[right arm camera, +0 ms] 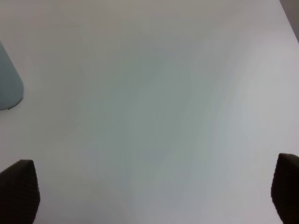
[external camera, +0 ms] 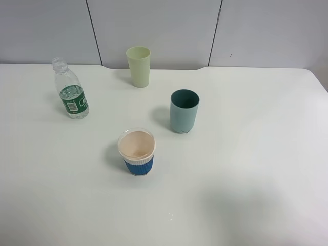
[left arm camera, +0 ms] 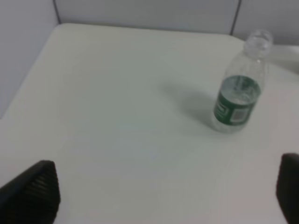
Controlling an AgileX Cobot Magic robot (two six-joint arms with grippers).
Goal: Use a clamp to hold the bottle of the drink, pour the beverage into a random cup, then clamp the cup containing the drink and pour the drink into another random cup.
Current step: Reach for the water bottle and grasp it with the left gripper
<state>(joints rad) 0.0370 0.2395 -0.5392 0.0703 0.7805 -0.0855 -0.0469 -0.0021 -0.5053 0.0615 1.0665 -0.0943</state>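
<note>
Bottle (external camera: 72, 95) stood upright on left side of table (external camera: 246, 169), well apart from teal tumbler (external camera: 184, 111). Left gripper (left arm camera: 161, 191) hung short of it, jaws wide, empty. Right gripper (right arm camera: 152, 189) was same. Probably best: centre bottle between jaws, clamp green label band (left arm camera: 236, 105) gently, thin plastic squishes.

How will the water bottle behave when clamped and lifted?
The bottle looks like thin clear plastic, so it probably dents under squeeze. Seemingly part-filled: likely light for its size. Upright and narrow, it may tip if nudged high.
</note>
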